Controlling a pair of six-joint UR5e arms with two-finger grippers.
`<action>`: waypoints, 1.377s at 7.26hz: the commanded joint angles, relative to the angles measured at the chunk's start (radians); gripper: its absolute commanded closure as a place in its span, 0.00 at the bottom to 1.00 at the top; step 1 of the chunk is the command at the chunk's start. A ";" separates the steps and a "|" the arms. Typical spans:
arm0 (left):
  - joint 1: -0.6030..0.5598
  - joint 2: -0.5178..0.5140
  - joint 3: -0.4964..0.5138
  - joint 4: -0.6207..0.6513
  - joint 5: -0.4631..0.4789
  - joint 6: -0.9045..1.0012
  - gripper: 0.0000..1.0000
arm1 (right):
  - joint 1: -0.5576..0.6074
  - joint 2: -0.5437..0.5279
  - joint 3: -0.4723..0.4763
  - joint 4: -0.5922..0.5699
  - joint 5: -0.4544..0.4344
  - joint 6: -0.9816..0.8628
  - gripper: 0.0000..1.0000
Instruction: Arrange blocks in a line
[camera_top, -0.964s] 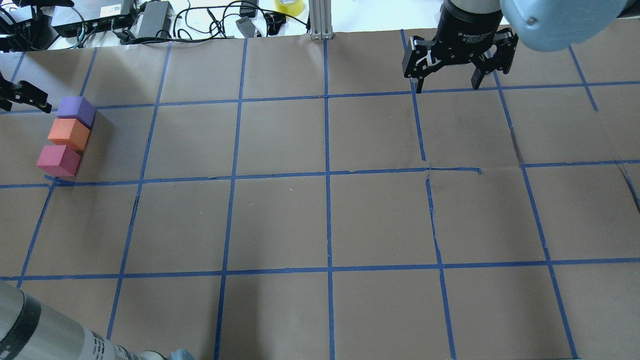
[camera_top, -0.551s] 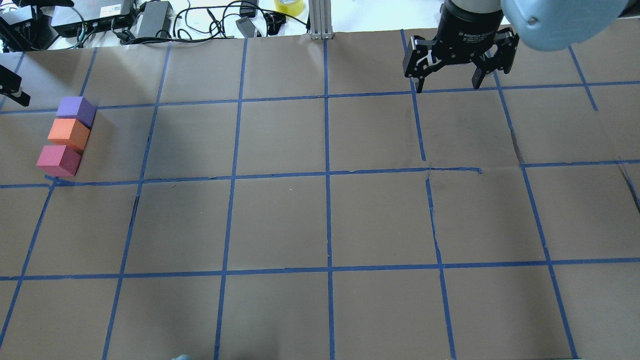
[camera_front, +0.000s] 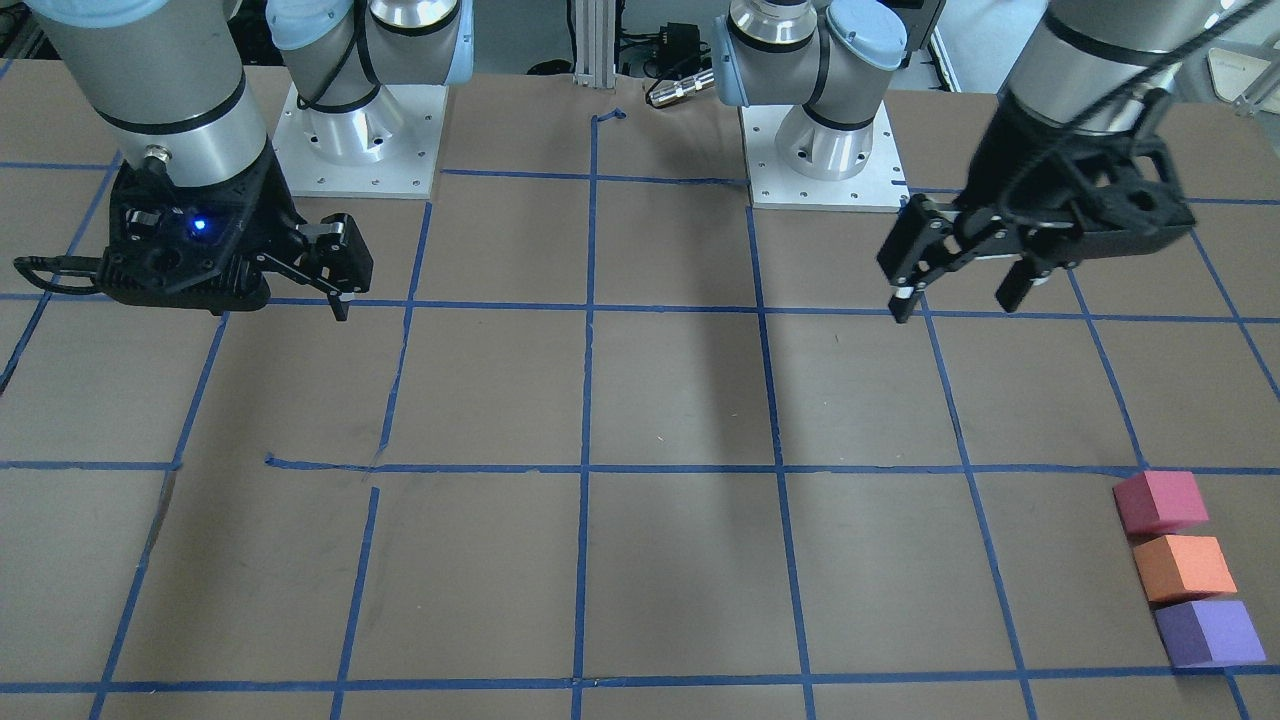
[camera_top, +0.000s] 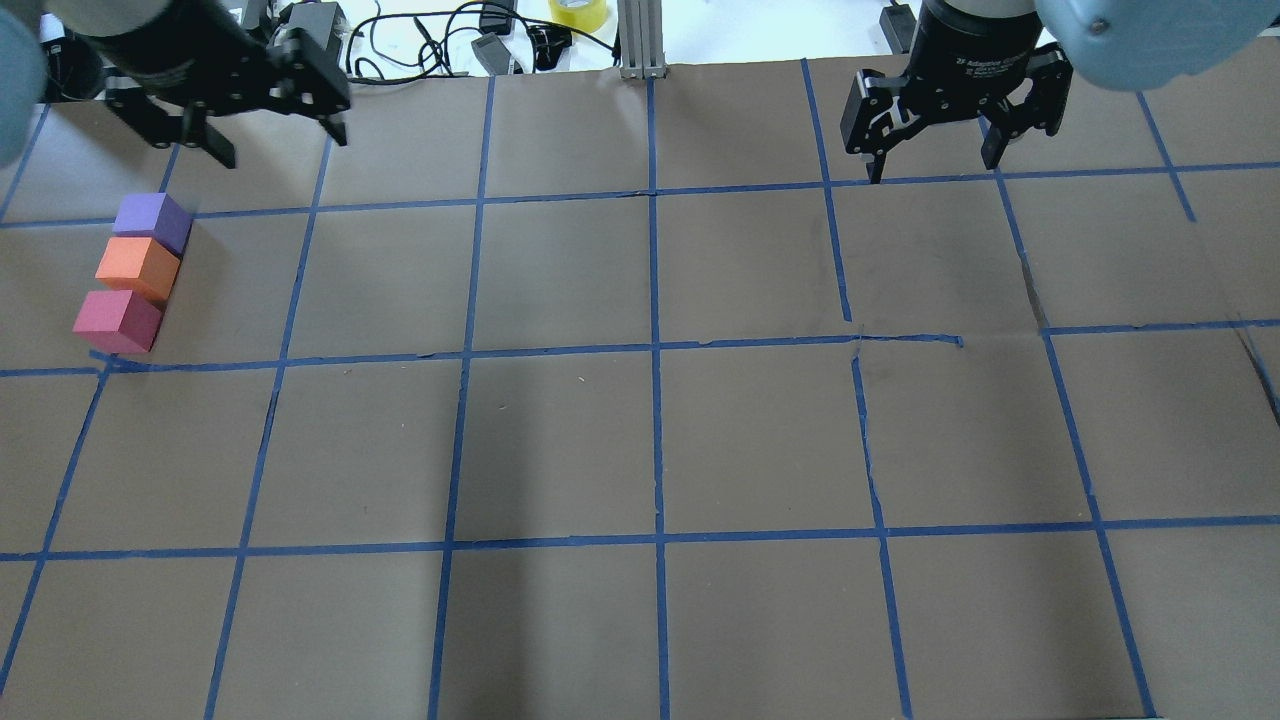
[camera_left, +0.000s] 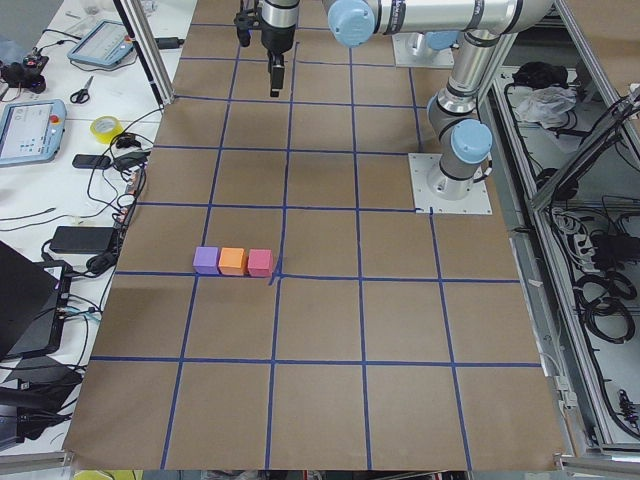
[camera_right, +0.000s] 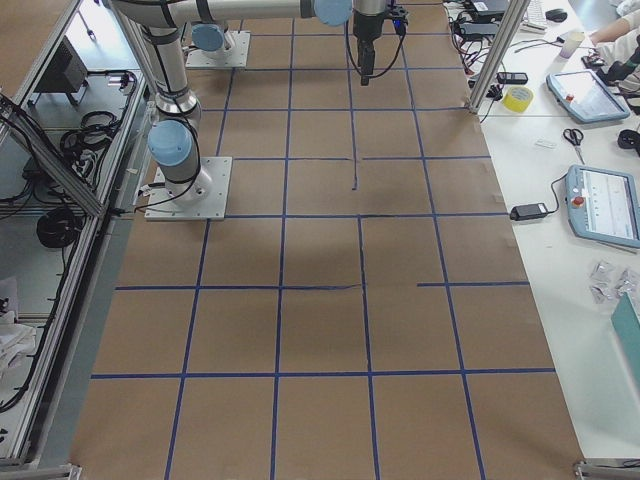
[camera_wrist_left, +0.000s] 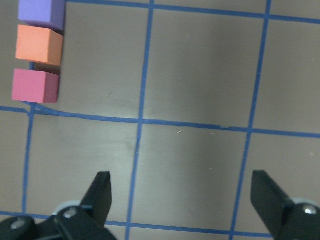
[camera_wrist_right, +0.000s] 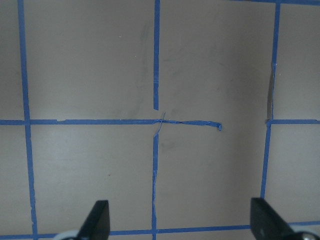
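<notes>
Three blocks lie touching in a line at the table's left end: purple block, orange block, pinkish-red block. They also show in the front view as pinkish-red, orange and purple, and in the left wrist view as purple, orange and pinkish-red. My left gripper hangs open and empty above the table, beyond and right of the blocks. My right gripper is open and empty at the far right.
The brown paper table carries a blue tape grid. Cables, power bricks and a yellow tape roll lie past the far edge, beside an aluminium post. The two arm bases stand at the robot's side.
My left gripper has swung from the left edge beside the purple block up to the far left of the table. My right gripper shifted slightly right. The blocks have not moved.
</notes>
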 joint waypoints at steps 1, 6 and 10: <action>-0.138 0.001 -0.016 0.014 0.088 -0.073 0.00 | -0.006 -0.014 0.000 -0.005 0.081 0.000 0.00; -0.127 -0.009 -0.001 0.001 0.027 -0.002 0.00 | -0.003 -0.034 0.001 -0.010 0.084 -0.008 0.00; -0.131 0.007 0.001 -0.077 0.028 -0.003 0.00 | -0.003 -0.034 0.001 -0.013 0.071 -0.012 0.00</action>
